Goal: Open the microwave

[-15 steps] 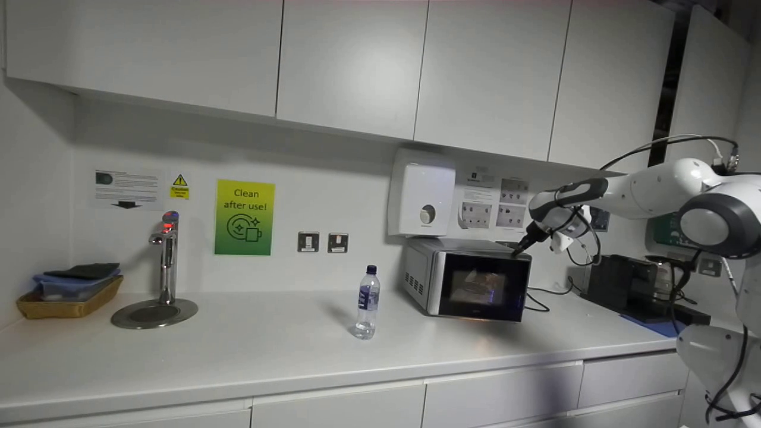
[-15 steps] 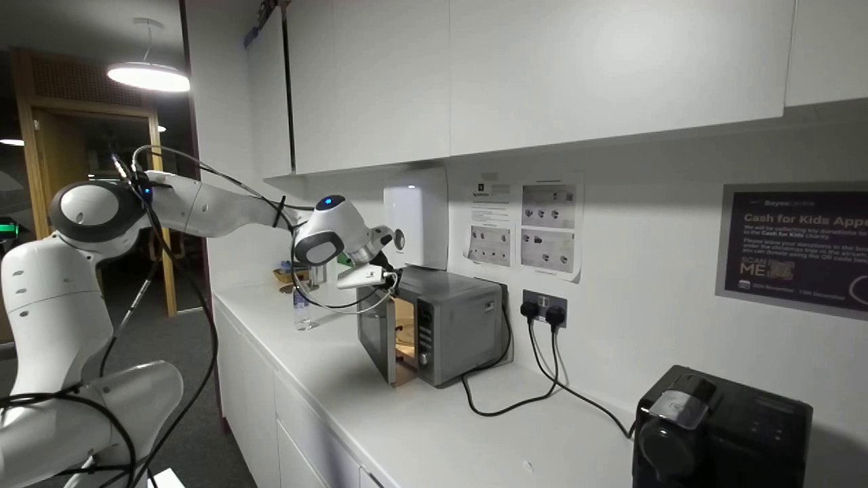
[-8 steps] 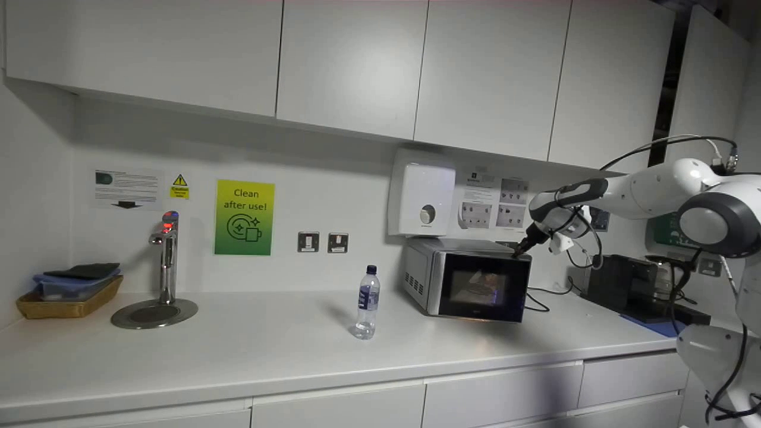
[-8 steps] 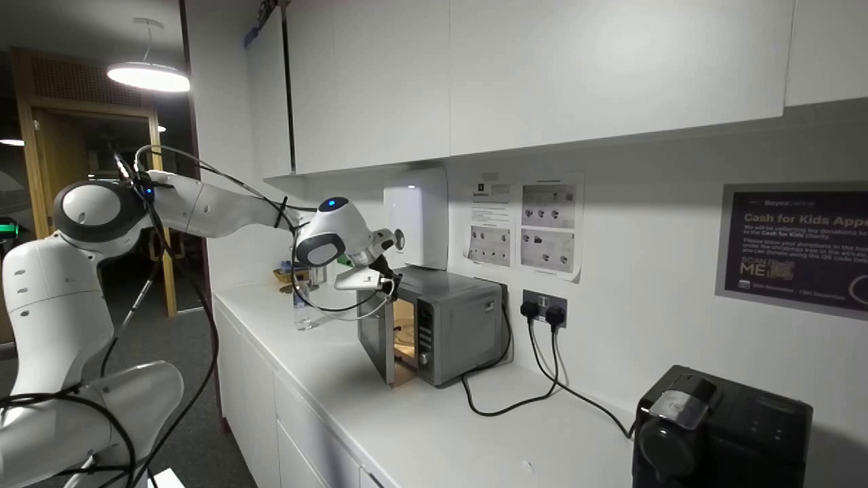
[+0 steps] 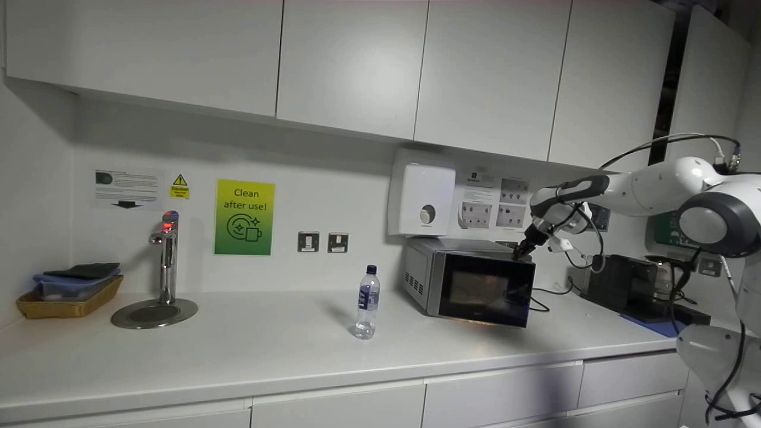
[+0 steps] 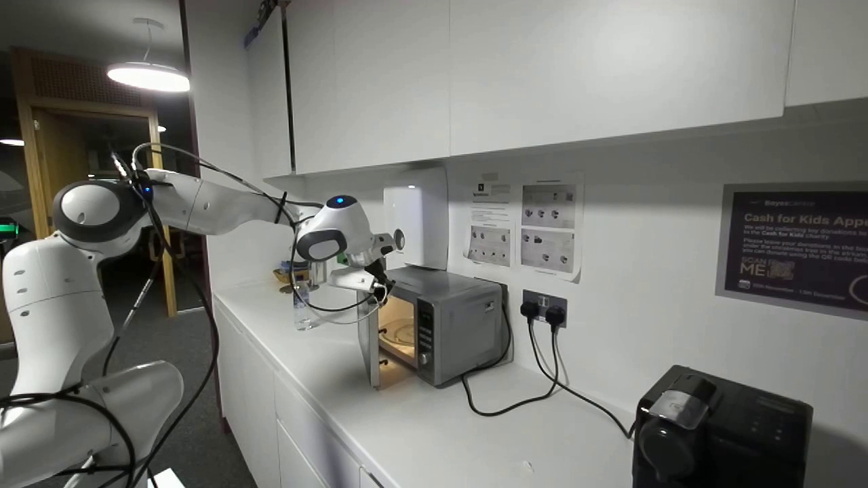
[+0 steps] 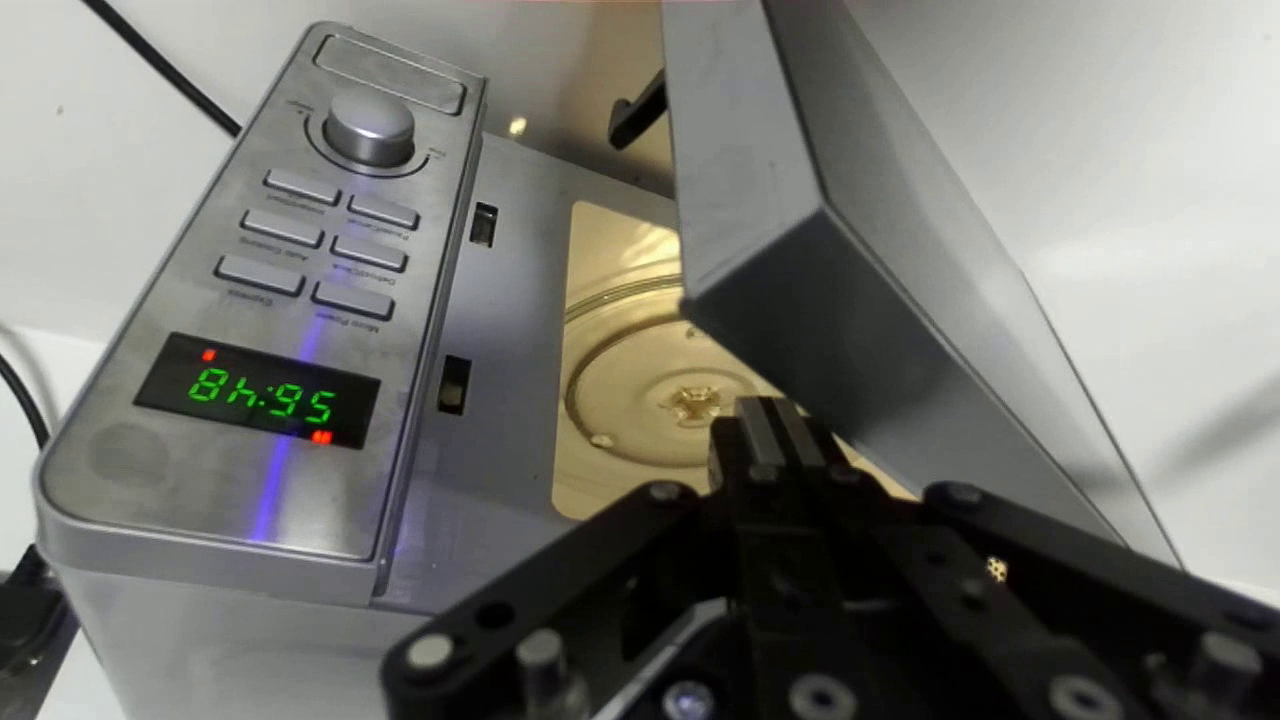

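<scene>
On a white countertop (image 5: 255, 351) beneath pale wall cabinets (image 5: 351, 65), a small silver-grey, boxy metal microwave (image 6: 461, 322) is seen with its dark glass door (image 5: 484, 291) ajar, the right edge swung out toward the near side. The cavity (image 7: 610, 235) is bathed in warm yellow light, and a round glass turntable (image 7: 640, 395) is exposed inside. Beside the opening, a brushed-silver control panel (image 7: 250, 325) is fitted with a round knob (image 7: 370, 125), six slim buttons (image 7: 281, 228) and a black display (image 7: 258, 392) lit with green digits, all seen upside down from the wrist. Vent slots (image 5: 414, 283) are cut into the left flank, and a black latch hook (image 7: 640, 110) is mounted on the door's inner side. Near the door's top right corner, a black two-fingered gripper (image 7: 778, 425) is clenched, its fingers (image 7: 757, 445) pressed together; whether the door is touched by them cannot be told. It is carried by a white jointed robot arm (image 5: 648, 187), extended from the right in an exterior view. To the microwave's left, a clear, dark-capped plastic bottle (image 5: 368, 306) is stood upright, and a white boxy dispenser (image 5: 422, 190) is fixed to the wall just above the microwave. To the right, a black boxy appliance (image 6: 725, 427) is set on the same surface.
</scene>
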`<action>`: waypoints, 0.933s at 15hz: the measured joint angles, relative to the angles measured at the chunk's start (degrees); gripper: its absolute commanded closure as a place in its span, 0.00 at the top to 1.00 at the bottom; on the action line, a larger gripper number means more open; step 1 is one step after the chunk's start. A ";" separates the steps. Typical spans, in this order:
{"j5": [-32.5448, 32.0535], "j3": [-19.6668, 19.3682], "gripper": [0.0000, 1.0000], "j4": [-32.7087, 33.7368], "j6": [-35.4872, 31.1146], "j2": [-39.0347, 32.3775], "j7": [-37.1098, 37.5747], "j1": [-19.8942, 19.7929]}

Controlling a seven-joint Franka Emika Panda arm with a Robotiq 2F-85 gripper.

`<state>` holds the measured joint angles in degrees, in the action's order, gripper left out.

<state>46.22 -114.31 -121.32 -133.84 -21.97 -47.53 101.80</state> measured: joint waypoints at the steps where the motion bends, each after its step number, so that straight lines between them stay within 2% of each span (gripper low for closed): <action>1: 0.02 -0.08 0.00 0.26 1.13 0.00 0.40 -0.05; 8: 0.37 -1.17 0.00 2.63 12.24 -0.11 1.40 -0.14; 14: 3.71 -1.91 0.00 4.13 22.33 -1.42 1.40 -0.10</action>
<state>49.93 -116.22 -117.18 -111.51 -23.39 -46.12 101.69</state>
